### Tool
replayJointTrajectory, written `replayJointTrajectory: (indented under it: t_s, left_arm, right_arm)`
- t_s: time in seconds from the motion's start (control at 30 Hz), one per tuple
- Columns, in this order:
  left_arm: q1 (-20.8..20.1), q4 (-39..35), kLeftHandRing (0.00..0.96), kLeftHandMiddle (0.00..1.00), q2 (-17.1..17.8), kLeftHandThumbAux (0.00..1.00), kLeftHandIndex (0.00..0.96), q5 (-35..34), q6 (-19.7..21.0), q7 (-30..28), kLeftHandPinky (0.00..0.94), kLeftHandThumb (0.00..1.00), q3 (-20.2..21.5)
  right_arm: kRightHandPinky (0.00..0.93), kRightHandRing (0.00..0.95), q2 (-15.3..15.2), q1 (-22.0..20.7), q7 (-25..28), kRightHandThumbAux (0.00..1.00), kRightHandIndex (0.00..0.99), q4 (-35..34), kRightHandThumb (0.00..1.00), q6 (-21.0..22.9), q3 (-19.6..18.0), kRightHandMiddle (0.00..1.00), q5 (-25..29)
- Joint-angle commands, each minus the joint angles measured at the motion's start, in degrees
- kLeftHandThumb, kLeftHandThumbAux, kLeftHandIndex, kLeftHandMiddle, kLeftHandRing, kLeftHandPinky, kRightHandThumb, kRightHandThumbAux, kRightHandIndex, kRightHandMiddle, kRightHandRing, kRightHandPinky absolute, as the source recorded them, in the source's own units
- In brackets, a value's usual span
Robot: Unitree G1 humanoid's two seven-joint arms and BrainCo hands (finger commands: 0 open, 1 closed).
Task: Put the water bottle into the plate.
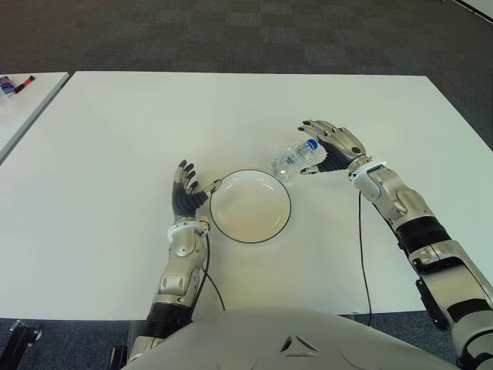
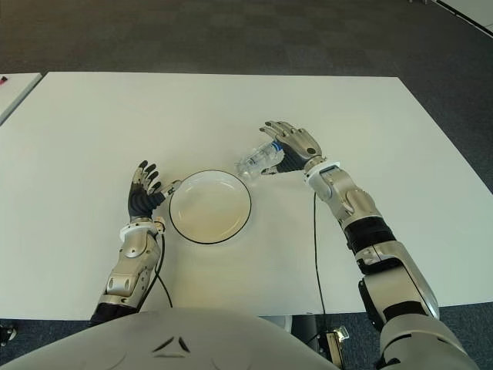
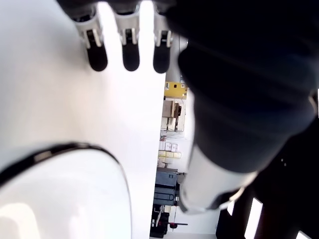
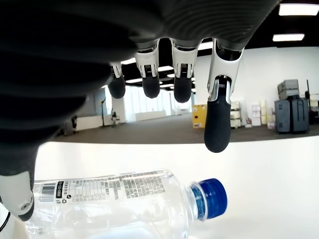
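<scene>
Right now, here is how my hands and things stand.
Right hand: my right hand (image 1: 333, 144) is cupped over the water bottle (image 1: 296, 157), fingers (image 4: 218, 124) spread and arched above it, thumb down at its near side; I cannot tell whether anything grips.
Left hand: my left hand (image 1: 185, 193) shows just left of the plate (image 1: 250, 206), fingers straight and loose, holding nothing.
Water bottle: clear plastic, ribbed, blue cap, printed label; it lies on its side on the table (image 1: 115, 146), just beyond the plate's far right rim, outside it.
Plate: round, white, glossy, with a thin dark rim.
Table: flat, white, matte.
Cable: a thin dark cable (image 1: 360, 231) trails from my right wrist across the table.
</scene>
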Motion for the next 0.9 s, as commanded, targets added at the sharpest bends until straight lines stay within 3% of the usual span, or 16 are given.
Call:
replayJointTrajectory:
  t_s: [0.03, 0.37, 0.63, 0.9]
  left_arm:
    - [-0.45, -0.53, 0.128, 0.141, -5.38, 0.960, 0.072, 0.18, 0.30, 1.54, 0.158, 0.000, 0.41]
    - [0.19, -2.00, 0.132, 0.149, -5.15, 0.975, 0.077, 0.15, 1.43, 2.39, 0.157, 0.000, 0.19]
    - [0.34, -2.63, 0.129, 0.138, -4.61, 0.956, 0.070, 0.83, 2.40, 2.67, 0.163, 0.000, -0.03]
    - [0.62, -3.33, 0.134, 0.143, -4.73, 0.950, 0.077, 1.14, 2.95, 2.84, 0.166, 0.000, -0.03]
  right_arm:
    - [0.483, 0.061, 0.62, -1.54, 1.55, 0.569, 0.000, 1.24, 0.712, 0.65, 1.47, 0.000, -0.85]
    - [0.468, 0.051, 1.36, -3.12, 1.25, 0.570, 0.000, 3.16, 0.722, 0.67, 2.79, 0.000, -1.11]
    - [0.292, 0.032, 1.81, -4.86, 0.64, 0.563, 0.004, 5.35, 0.713, -0.28, 4.14, 0.000, -1.82]
    - [0.238, 0.012, 1.85, -6.27, -0.34, 0.564, 0.000, 7.41, 0.697, -1.61, 5.29, 0.000, -1.92]
